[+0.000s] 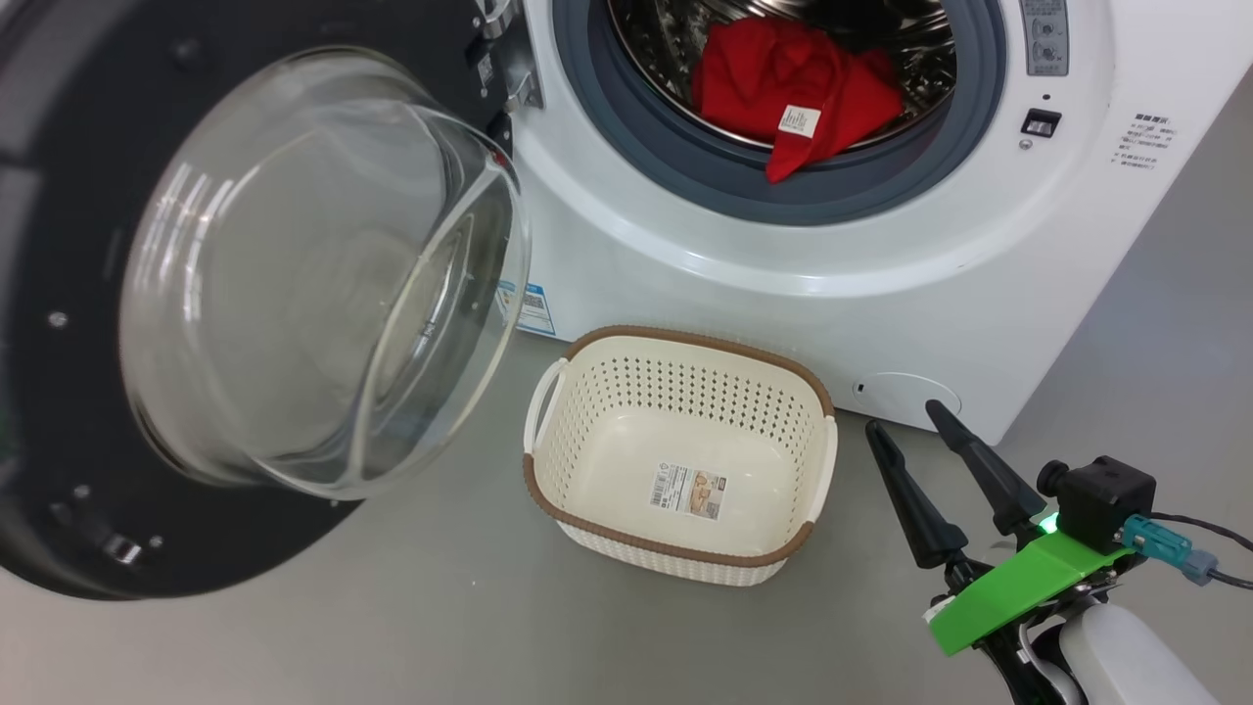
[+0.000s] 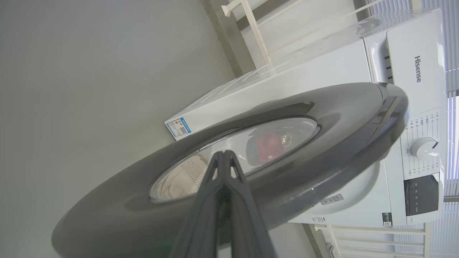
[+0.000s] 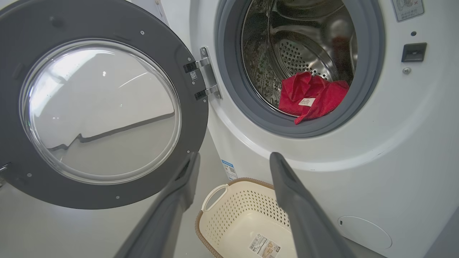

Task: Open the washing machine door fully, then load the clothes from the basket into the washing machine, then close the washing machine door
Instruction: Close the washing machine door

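Well, the red clothes (image 1: 793, 88) are lying inside the washing machine (image 1: 734, 294), low at the front of the shiny drum (image 3: 304, 53). The basket (image 1: 685, 401) sits empty on the floor (image 1: 440, 587) just in front of the machine, so I think the loading is done and the job left is shutting the door. The washing machine door (image 1: 274, 294) stands swung wide out to the robot's left, with its inside face turned toward us. The left gripper (image 2: 224, 154) is on the outside of that door. Its two fingers are pressed tight together with nothing between them, pointing at the round window (image 2: 287, 129). I cannot tell if the tip touches the glass. The right gripper (image 1: 904, 417) hangs low on the right near the basket, fingers spread wide and holding nothing. To do this well, I would push with the shut left fingers on the dark ring, out at the edge far from the hinge (image 3: 206, 79), not on the slippery glass. I would go slow and steady along the door's swing. One red corner hangs down onto the grey seal (image 1: 597, 98), so it could get pinched, and the free right gripper might poke it back in first. Then a firm last push should make the door click shut
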